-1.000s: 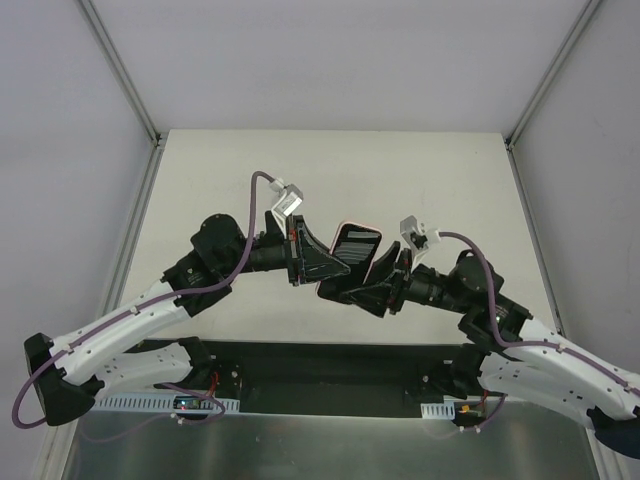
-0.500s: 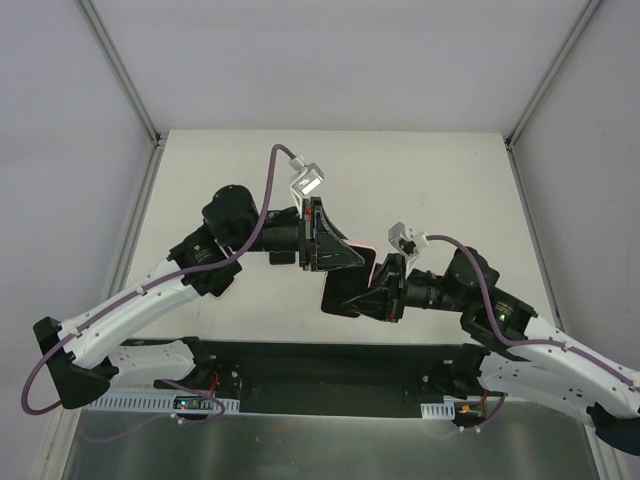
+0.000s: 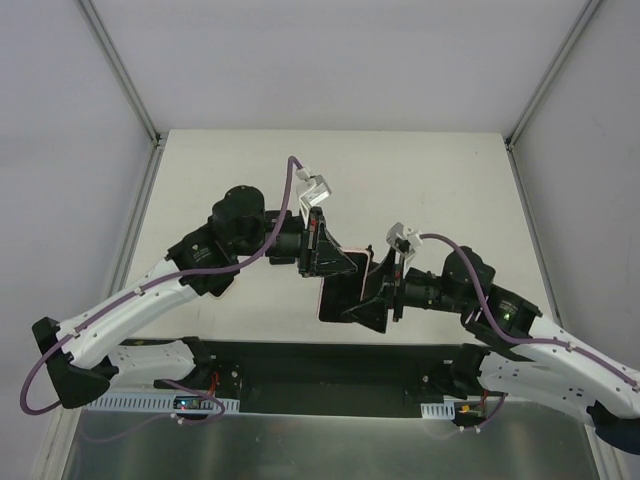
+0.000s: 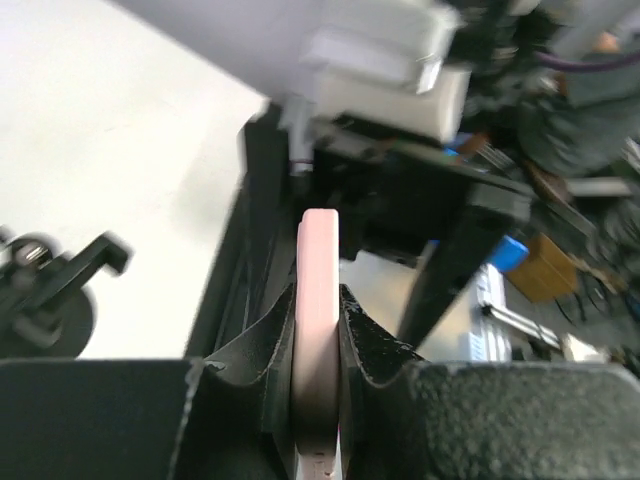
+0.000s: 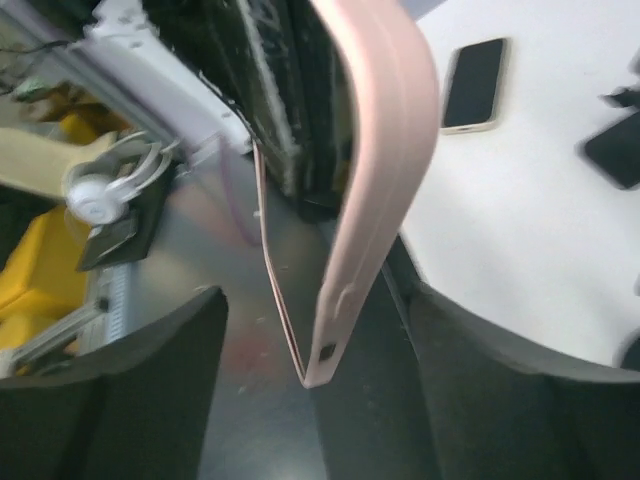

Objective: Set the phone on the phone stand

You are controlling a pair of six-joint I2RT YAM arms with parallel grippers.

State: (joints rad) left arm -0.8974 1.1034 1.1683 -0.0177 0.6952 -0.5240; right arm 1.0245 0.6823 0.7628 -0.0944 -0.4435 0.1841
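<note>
Pink-cased phone (image 4: 318,255) is up between the two arms, edge-on to the left wrist camera. Left gripper (image 4: 318,312) has it pinched tight, a finger pressed against each face. Right gripper (image 5: 318,300) is spread wide around the phone's end (neither finger looks to be touching it). Black phone stand (image 4: 50,290) sits on the white bench (image 3: 440,180), well apart from the phone.

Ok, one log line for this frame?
left fingers: shut on pink-cased phone, gripping its flat faces | right fingers: open around it | placement: not done
</note>
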